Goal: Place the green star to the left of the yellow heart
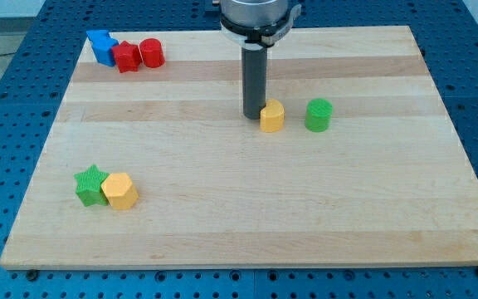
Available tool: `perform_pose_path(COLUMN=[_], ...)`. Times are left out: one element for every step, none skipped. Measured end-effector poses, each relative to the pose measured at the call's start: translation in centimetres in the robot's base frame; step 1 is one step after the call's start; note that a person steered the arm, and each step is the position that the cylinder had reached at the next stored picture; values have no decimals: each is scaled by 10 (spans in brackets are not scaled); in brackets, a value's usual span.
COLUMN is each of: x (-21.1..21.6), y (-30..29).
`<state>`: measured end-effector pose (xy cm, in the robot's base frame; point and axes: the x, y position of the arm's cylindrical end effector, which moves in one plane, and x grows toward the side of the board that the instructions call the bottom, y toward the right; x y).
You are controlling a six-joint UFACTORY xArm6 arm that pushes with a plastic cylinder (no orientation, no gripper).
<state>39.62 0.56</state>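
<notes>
The green star [90,184] lies near the board's lower left. A yellow block [120,191], which looks like a hexagon, touches its right side, so the star sits directly left of it. My tip [252,117] rests on the board in the upper middle, far to the right of the star. It stands just left of a second yellow block [272,116] which looks like the heart, touching it or nearly so.
A green cylinder [319,115] stands right of the yellow heart. At the top left corner a blue block [100,46], a red star [125,56] and a red cylinder [152,52] sit in a row. The wooden board [239,224] lies on a blue perforated table.
</notes>
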Motion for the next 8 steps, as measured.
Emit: perform_pose_path(x=[1,48,101,143,170,181,181,174], y=[-5,-9,-12,-58,-122,-181,-224,-234])
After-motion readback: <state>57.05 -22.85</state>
